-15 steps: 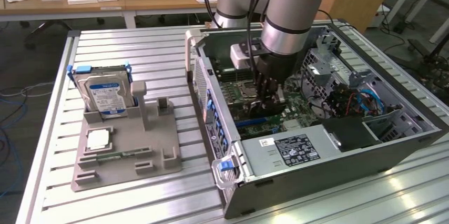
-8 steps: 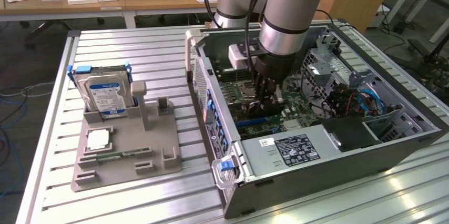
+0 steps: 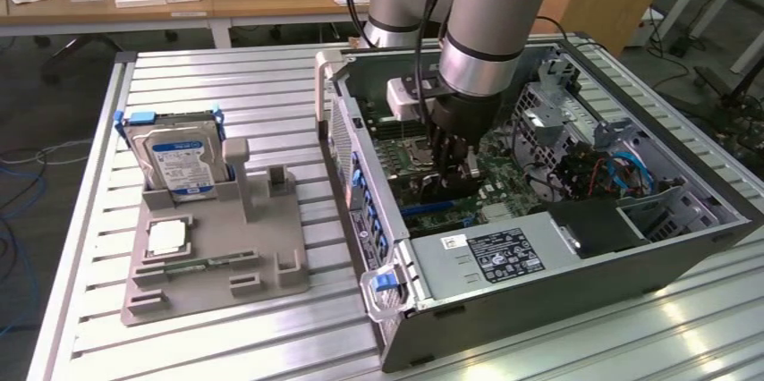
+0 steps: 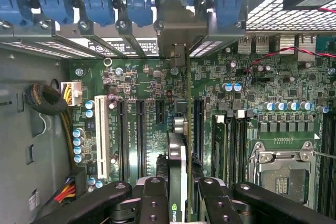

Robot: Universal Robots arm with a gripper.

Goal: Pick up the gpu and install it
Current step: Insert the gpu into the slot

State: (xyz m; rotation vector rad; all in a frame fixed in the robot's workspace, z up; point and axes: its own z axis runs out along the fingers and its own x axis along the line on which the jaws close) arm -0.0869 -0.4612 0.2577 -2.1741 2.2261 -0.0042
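Observation:
The gpu [image 4: 177, 156] stands on edge between my black fingers [image 4: 155, 198], over the long slots of the green motherboard [image 4: 252, 103]. Its silver bracket [image 4: 181, 24] sits at the rear slot openings of the case, among blue clips. My gripper [image 4: 181, 184] is shut on the card, one finger on each face. In the exterior view the gripper [image 3: 454, 166] reaches down into the open computer case [image 3: 358, 175], with the gpu [image 3: 439, 191] dark and low against the board. I cannot tell whether the card's edge sits in a slot.
A grey fixture [image 3: 275, 278] at the exterior view's left holds a hard drive [image 3: 179, 157], a small square chip [image 3: 167, 236] and a memory stick [image 3: 197, 265]. Inside the case are the power supply [image 3: 502, 256], a CPU socket [image 4: 281, 174], a white slot [image 4: 102, 140] and cable bundles [image 4: 47, 98].

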